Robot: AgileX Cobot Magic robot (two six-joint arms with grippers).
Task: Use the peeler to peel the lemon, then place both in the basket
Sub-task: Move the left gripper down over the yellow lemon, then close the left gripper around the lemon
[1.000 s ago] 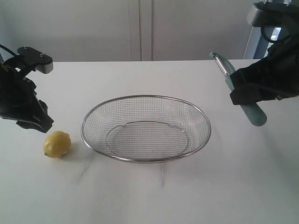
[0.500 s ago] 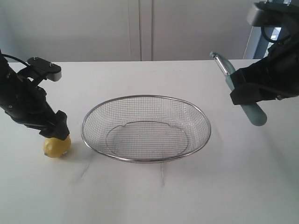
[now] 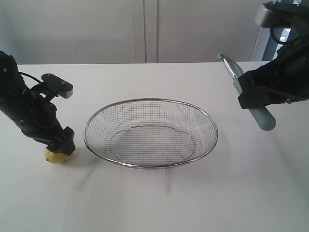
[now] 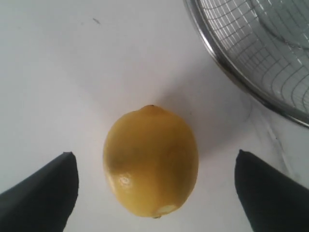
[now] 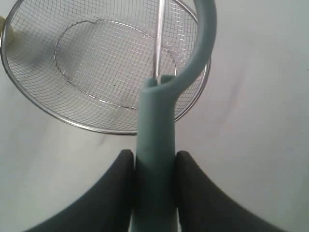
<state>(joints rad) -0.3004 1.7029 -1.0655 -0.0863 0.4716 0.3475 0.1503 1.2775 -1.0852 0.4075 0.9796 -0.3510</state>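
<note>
Early stage, by my read: nothing peeled, nothing binned. Lemon sits on the table w/ skin whole, no strip cut that I can see. Basket holds nothing.

Taking the basket as clock centre in the exterior view:
- Lemon at approx 8 o'clock, just outside the rim, not touching it.
- L gripper is down over the lemon. Jaws are wide apart, one finger on each side of the fruit, w/ a gap on both sides in the wrist view. No grip yet.
- R gripper at approx 2 o'clock, raised above the table, clamped on the peeler by its teal handle. Blade head points up and away toward 12.

Left to do: close on the lemon, lift it, bring fruit and blade together, peel, then drop both into the basket.

In the way: the basket lies between the two arms, so they prob. have to meet above it or clear its rim. The rim is near the lemon on the 3 o'clock side, so the inner finger has little room there. Lemon is round and could roll if nudged off-centre.
</note>
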